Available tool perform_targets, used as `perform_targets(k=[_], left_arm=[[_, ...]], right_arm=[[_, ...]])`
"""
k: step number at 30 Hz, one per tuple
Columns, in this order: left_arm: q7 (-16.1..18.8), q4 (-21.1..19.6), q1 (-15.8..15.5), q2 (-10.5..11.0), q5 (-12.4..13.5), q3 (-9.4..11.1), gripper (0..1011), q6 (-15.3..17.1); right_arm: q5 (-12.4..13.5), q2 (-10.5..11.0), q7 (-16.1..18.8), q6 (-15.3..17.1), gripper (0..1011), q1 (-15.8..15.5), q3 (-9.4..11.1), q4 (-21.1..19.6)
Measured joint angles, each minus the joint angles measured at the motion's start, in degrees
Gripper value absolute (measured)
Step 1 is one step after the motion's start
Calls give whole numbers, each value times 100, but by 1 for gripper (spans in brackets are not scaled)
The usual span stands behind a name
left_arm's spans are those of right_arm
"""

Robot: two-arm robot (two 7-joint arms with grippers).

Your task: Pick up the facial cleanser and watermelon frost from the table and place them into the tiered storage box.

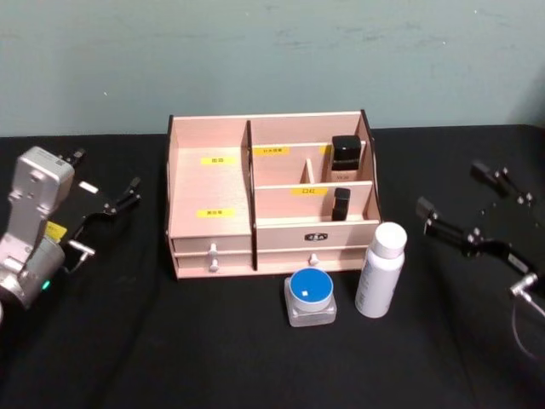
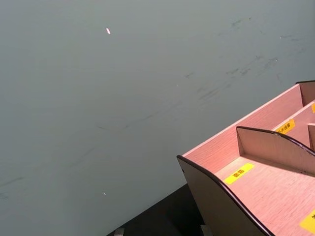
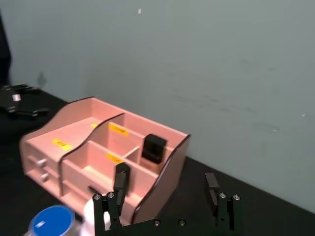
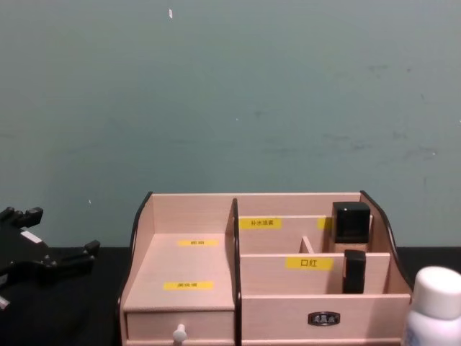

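The tiered storage box [image 1: 210,186] [image 4: 189,216] stands mid-table, a pink-beige wooden organizer with yellow labels and three front drawers. Just in front of its right half stand a white bottle with a white cap [image 1: 381,269] [image 4: 436,308] and a clear jar with a blue lid [image 1: 310,295] [image 3: 49,221]. No label shows which one is the facial cleanser and which the watermelon frost. My left gripper [image 1: 104,220] [image 4: 50,245] hangs open left of the box. To the right of the bottle, my right gripper [image 1: 464,198] [image 3: 167,199] is wide open, with nothing in it.
Inside the box's right compartments stand a black bottle [image 1: 346,156] and a small black tube [image 1: 341,204]. The box's large left compartments [image 2: 256,179] are bare. A black cloth covers the table [image 1: 170,349], and a grey-green wall [image 4: 230,94] rises behind.
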Motion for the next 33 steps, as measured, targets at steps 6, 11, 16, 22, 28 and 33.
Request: perform_targets(k=[6, 11, 16, 22, 28, 33], left_arm=[[0, 0, 0, 0, 0, 0, 1001, 0], [0, 0, 0, 0, 0, 0, 1001, 0], [0, 0, 0, 0, 0, 0, 1001, 0], [0, 0, 0, 0, 0, 0, 1001, 0], [0, 0, 0, 0, 0, 0, 1001, 0], [0, 0, 0, 0, 0, 0, 1001, 0]], right_arm=[[68, 126, 102, 29, 1002, -428, 201, -338], [155, 161, 261, 11, 1002, -673, 302, -487], [240, 128, 410, 51, 1002, -734, 310, -474], [262, 30, 553, 145, 1002, -706, 256, -360], [265, -109, 678, 239, 1002, -607, 142, -165], [212, -257, 787, 287, 1002, -519, 25, 21]])
